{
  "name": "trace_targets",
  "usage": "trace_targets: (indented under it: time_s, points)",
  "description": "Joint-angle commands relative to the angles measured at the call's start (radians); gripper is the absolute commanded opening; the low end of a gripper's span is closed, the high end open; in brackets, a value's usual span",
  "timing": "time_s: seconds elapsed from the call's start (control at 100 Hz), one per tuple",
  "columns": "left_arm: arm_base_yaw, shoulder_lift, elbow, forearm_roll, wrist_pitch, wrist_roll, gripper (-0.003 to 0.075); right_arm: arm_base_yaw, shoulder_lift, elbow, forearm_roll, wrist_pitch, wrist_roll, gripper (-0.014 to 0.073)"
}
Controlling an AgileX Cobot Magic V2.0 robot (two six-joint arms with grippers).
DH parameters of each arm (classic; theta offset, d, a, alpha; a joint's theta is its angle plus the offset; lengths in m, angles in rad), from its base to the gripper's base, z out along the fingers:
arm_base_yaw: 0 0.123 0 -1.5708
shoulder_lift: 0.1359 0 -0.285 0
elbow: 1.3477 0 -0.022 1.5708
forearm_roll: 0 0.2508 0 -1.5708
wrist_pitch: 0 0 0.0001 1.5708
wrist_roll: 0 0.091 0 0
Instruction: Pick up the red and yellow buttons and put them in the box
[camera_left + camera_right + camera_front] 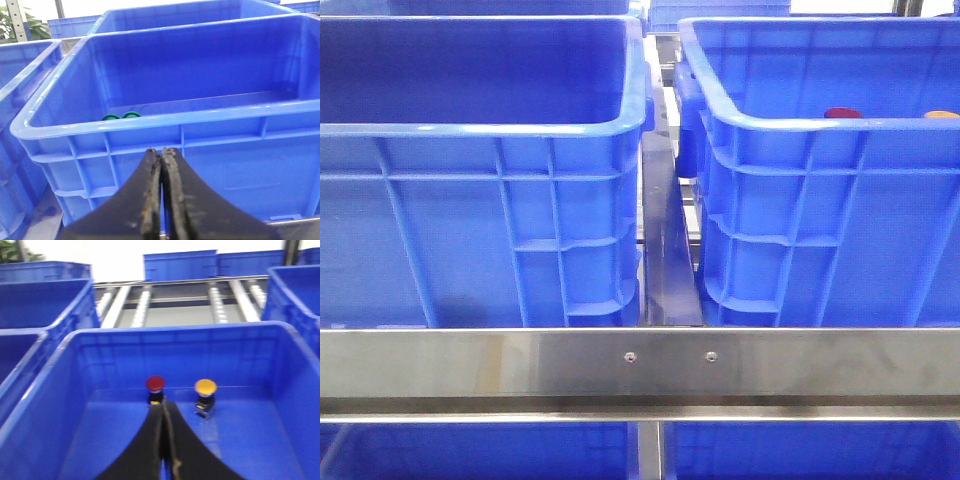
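Upright in my right crate [280, 370]: red button [155, 383], yellow button [205, 386], caps up.
Yellow sits at red's 3 o'clock; left gripper [162, 152] and right gripper [164, 407] both pressed together, empty.

— Crates [480, 230]? Glossy blue plastic, moulded ribs, smooth rolled rims catching the light.
— And the rail [640, 362] in front? Brushed metal, satin sheen, two small screws.
— Red button [155, 383] and yellow button [205, 386]? Smooth plastic caps, slightly shiny, on dark bases.
— Left gripper [161, 155] and right gripper [164, 407]? Matt black, with worn, rough inner edges.
— Rollers [142, 307] behind? Dull silvery metal.
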Motion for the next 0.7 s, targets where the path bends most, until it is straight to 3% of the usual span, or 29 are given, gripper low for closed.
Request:
trace_targets:
  time_s: [0.0, 0.19, 0.38, 0.69]
  points:
    - [0.002, -0.033, 0.051, -0.010, -0.088, 0.000, -0.0019, -0.003, -0.030, 0.010, -0.200, -0.117, 0.211, -0.0068]
    - [0.002, -0.033, 0.051, -0.010, -0.088, 0.000, -0.0019, 0.059, -0.138, 0.153, -0.374, -0.266, 0.381, -0.0068]
    - [0.002, -0.033, 0.051, -0.010, -0.088, 0.000, -0.0019, 0.115, -0.251, 0.271, -0.375, -0.315, 0.381, -0.0068]
    - [0.002, -0.033, 0.051, -0.010, -0.088, 0.000, -0.0019, 0.116, -0.409, 0.428, -0.371, -0.324, 0.382, -0.0068]
